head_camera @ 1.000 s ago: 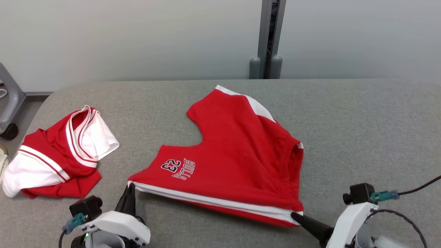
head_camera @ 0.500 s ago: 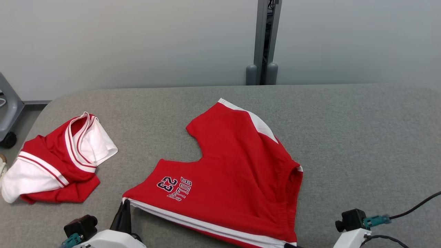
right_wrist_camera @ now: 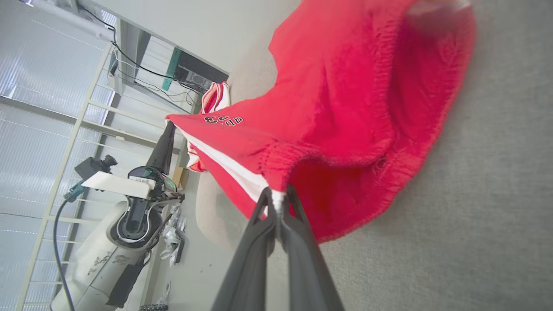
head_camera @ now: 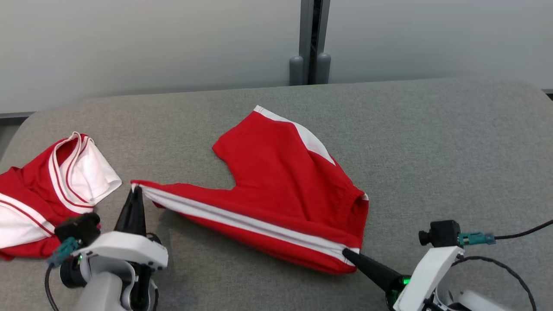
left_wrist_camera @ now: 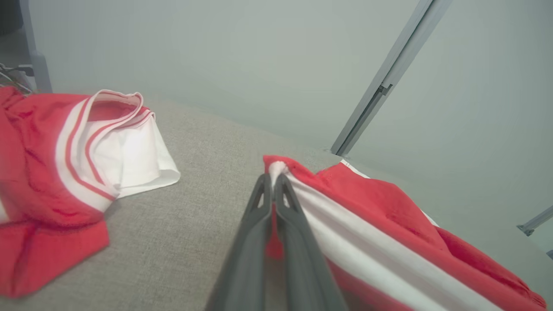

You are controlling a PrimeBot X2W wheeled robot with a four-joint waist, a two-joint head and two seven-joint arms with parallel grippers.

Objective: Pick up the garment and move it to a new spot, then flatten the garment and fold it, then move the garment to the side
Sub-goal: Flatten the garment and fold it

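Left tool [head_camera: 135, 193], right tool [head_camera: 347, 252], both closed

The surface [head_camera: 432, 142] was covered in grey woven fabric, and its far corners were rounded. Behind it stood a plain, pale grey-green wall [head_camera: 129, 43]. An upright grey metal post [head_camera: 312, 34] split the wall, with two rounded grey caps [head_camera: 296, 69] at its foot, just behind the surface's far edge. The light was soft and even, and shadows were faint. In the right wrist view, ribbed translucent window panes [right_wrist_camera: 34, 56] glowed bright off to one side in a pale frame [right_wrist_camera: 86, 124], with dark cables [right_wrist_camera: 168, 86] strung nearby.
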